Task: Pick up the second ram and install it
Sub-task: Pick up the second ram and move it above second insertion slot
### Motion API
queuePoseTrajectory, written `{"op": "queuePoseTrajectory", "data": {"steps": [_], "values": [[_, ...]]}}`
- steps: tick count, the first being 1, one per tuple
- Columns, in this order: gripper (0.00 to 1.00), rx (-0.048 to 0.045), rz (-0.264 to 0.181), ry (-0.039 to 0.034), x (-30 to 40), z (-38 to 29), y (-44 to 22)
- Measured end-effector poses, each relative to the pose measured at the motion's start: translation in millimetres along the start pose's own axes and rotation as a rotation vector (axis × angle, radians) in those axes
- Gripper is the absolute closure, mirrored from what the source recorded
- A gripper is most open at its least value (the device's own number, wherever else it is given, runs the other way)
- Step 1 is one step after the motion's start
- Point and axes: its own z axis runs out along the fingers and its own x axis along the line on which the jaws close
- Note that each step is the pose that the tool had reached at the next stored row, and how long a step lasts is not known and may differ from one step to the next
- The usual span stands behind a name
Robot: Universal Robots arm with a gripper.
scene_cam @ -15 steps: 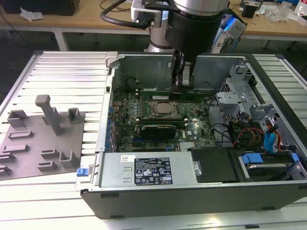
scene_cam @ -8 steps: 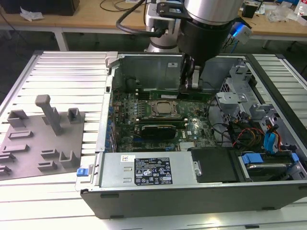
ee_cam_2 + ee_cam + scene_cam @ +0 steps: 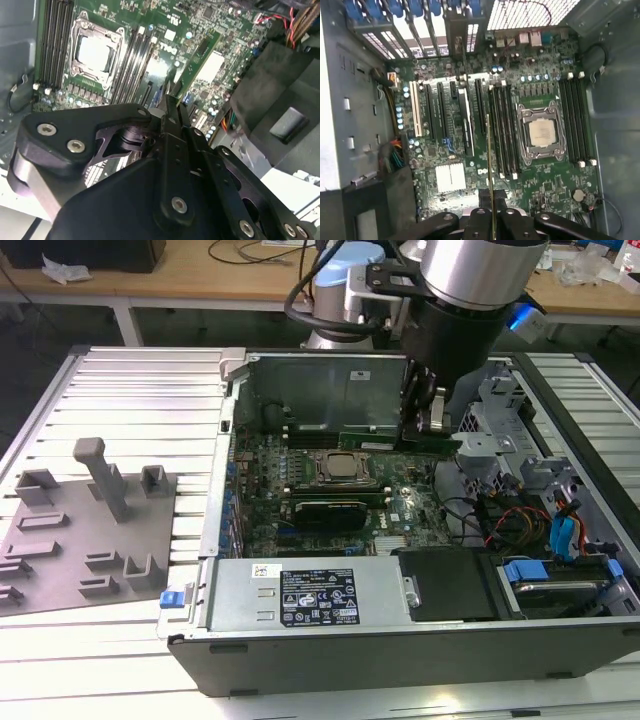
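Note:
My gripper (image 3: 432, 425) hangs inside the open computer case, shut on the second ram (image 3: 400, 441), a long green stick held level above the motherboard (image 3: 300, 475). In the second wrist view the gripper (image 3: 174, 97) pinches one end of the ram (image 3: 201, 59), which juts out over the board. In the first wrist view the ram (image 3: 490, 160) shows edge-on between the fingertips of the gripper (image 3: 491, 202), above the board beside the black memory slots (image 3: 502, 130). The silver CPU socket (image 3: 541, 132) lies past those slots. A second bank of memory slots (image 3: 577, 122) sits on its other side.
A grey fixture mat (image 3: 80, 530) with upright holders lies at the exterior view's left of the case. The power supply (image 3: 300, 595) runs along the near wall of the case. Drive bays and cables (image 3: 545, 530) crowd the exterior view's right. Black expansion slots (image 3: 435, 115) sit beside the memory slots.

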Motion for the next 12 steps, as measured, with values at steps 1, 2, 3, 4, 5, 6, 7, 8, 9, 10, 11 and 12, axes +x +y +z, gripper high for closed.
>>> {"op": "queuePoseTrajectory", "data": {"steps": [1,2,3,4,5,6,7,8,9,10,11,12], "values": [[0.86,-0.0002,0.0,0.0002,-0.5,1.1,-1.4],[0.86,-0.0001,0.0,0.0003,-0.8,2.4,-2.0],[0.86,-0.0002,0.0,0.0003,-1.0,4.1,-2.1],[0.86,-0.0001,0.0,0.0003,-1.0,4.4,-2.1],[0.86,-0.0001,0.0,0.0004,-1.0,4.4,-2.1],[0.86,-0.0001,0.0,0.0003,-1.0,4.5,-2.1],[0.86,-0.0001,0.0,0.0002,-1.0,4.6,-2.1],[0.86,-0.0001,0.0,0.0002,-1.0,4.6,-2.1],[0.86,-0.0001,0.0,0.0002,-1.0,4.7,-2.1],[0.86,-0.0001,0.0,0.0002,-1.0,4.7,-2.1],[0.86,-0.0001,0.0,0.0002,-1.0,4.7,-2.1],[0.86,-0.0001,0.0,0.0002,-1.0,4.7,-2.1]]}}
